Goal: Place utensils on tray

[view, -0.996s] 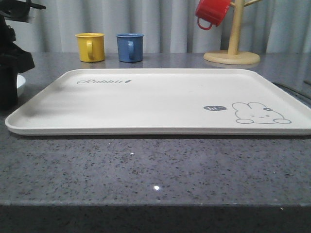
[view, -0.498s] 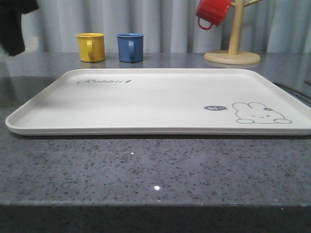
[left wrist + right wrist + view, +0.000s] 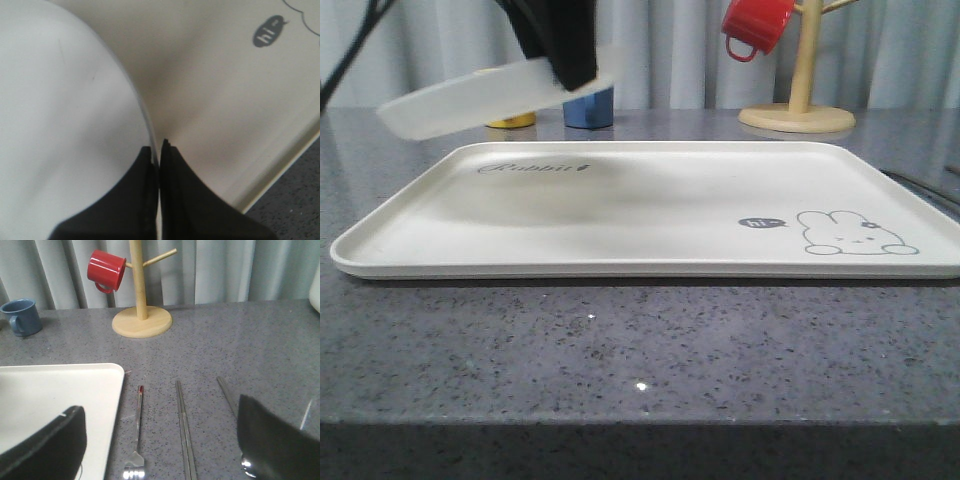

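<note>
In the front view my left gripper (image 3: 572,72) is shut on the rim of the round white plate (image 3: 470,105) and holds it tilted in the air over the back left of the cream tray (image 3: 650,215). The left wrist view shows the jaws (image 3: 159,150) pinched on the plate (image 3: 60,115) edge above the tray (image 3: 225,110). My right gripper (image 3: 160,445) is open above the fork (image 3: 137,435) and the chopsticks (image 3: 184,430), which lie on the counter right of the tray (image 3: 55,400). The spoon (image 3: 227,395) lies partly behind one finger.
A yellow mug (image 3: 510,120) and a blue mug (image 3: 590,108) stand behind the tray, partly hidden by the plate. A wooden mug tree (image 3: 798,115) with a red mug (image 3: 756,25) stands at the back right. Grey speckled counter runs along the front.
My left arm has risen from the table's left edge and swung right, carrying the plate up over the tray's back left. A shadow now falls on the tray.
</note>
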You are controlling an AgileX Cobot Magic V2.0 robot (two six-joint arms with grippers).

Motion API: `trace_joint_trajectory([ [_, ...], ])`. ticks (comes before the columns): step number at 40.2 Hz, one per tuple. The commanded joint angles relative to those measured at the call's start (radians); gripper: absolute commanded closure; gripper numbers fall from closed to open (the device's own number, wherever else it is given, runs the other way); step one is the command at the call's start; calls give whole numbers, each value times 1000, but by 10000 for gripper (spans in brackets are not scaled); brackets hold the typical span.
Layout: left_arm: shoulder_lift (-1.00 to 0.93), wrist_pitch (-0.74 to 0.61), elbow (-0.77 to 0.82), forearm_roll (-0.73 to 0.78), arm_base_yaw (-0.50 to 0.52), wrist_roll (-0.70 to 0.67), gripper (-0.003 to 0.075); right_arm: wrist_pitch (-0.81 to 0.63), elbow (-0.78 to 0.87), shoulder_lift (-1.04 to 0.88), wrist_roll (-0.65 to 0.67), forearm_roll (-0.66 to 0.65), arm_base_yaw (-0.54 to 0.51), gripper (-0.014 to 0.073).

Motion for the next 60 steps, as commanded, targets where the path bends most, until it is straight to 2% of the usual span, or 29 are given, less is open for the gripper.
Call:
trace_joint_trajectory([
  [1, -7, -37, -34, 5, -51, -16, 738, -79, -38, 13, -12, -6, -7, -41],
  [23, 122, 11, -34, -52, -65, -20, 726, -79, -38, 13, -12, -6, -7, -41],
  [26, 137, 30, -34, -57, -65, -20, 657, -79, -38, 13, -12, -6, -7, -41],
  [31, 149, 47, -34, -60, -65, -23, 486, -79, -38, 13, -12, -6, -7, -41],
  [35, 143, 82, -61, -61, -65, -23, 420, -79, -38, 13, -12, -6, -7, -41],
  [47, 50, 110, -180, -60, -56, -23, 439, -79, -38, 13, -12, -6, -7, -41],
  [52, 8, 110, -172, -62, -13, -23, 536, -79, -38, 13, -12, -6, -7, -41],
  [60, -112, 110, -66, -62, 126, -24, 703, -79, -38, 13, -12, -6, -7, -41],
])
